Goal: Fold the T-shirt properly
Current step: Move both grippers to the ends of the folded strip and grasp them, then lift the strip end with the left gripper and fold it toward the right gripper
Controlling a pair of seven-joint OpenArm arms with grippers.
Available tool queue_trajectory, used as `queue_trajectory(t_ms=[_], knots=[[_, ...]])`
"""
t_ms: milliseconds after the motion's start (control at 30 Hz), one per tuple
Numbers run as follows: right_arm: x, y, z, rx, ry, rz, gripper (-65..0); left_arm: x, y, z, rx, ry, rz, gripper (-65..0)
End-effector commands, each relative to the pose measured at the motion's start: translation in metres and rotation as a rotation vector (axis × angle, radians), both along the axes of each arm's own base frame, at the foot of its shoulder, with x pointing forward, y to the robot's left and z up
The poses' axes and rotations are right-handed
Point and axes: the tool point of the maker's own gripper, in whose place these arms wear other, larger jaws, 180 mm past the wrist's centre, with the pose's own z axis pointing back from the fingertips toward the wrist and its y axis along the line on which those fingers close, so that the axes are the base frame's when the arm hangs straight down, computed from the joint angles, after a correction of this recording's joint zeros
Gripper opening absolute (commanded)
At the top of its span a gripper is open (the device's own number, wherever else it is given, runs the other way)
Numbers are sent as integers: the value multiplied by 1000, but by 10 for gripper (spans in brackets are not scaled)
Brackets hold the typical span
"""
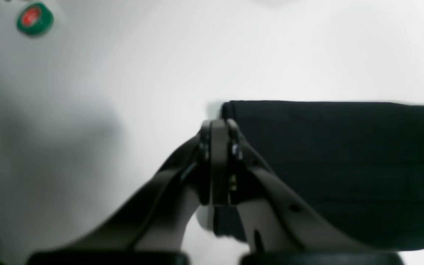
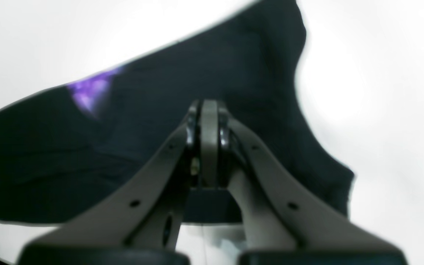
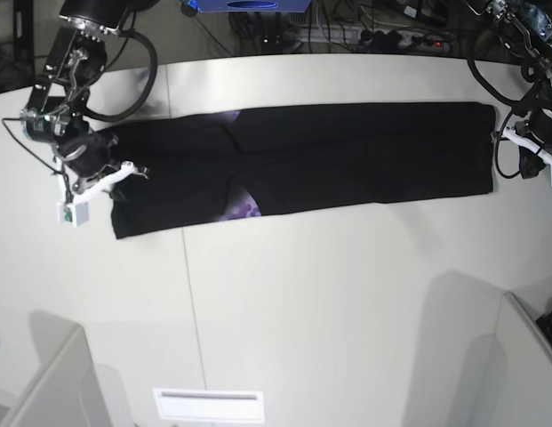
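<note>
The black T-shirt (image 3: 347, 160) lies on the white table (image 3: 329, 294) as a long folded strip running left to right, with a bit of purple print (image 3: 240, 210) showing at its front edge. My left gripper (image 1: 219, 123) is shut, its tips right over the strip's end edge (image 1: 326, 154); in the base view the left gripper (image 3: 514, 135) sits at the right end. My right gripper (image 2: 209, 106) is shut above the wrinkled sleeve end (image 2: 234, 62), near purple print (image 2: 88, 90); in the base view the right gripper (image 3: 132, 169) sits at the left end. No cloth shows between either pair of pads.
A green-rimmed red button (image 1: 34, 18) lies on the table beyond the left gripper. Cables and a power strip (image 3: 391, 36) run along the back edge. Grey partitions (image 3: 44, 382) stand at the front corners, and a white slot plate (image 3: 209, 405) sits at the front.
</note>
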Motion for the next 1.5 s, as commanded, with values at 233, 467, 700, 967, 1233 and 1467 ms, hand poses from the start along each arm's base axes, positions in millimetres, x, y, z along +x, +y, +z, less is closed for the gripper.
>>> queue_trajectory(t_ms=[233, 467, 700, 967, 1233, 1467], knots=[[-6, 0, 2, -5, -13, 6, -650, -27, 20, -15, -165, -51, 59, -219], [-15, 11, -1, 19, -15, 72, -650, -34, 17, -52, -241, 14, 19, 0], [-22, 12, -6, 21, 3, 74, -650, -13, -3, -85, -305, 23, -42, 0], [-27, 11, -9, 21, 15, 72, -650, -17, -14, -115, -340, 79, -47, -20], [-27, 11, -9, 21, 15, 72, -650, -26, -12, -129, -375, 111, -20, -513], [-27, 11, -9, 21, 15, 71, -650, -18, 4, -125, -365, 99, -4, -650]])
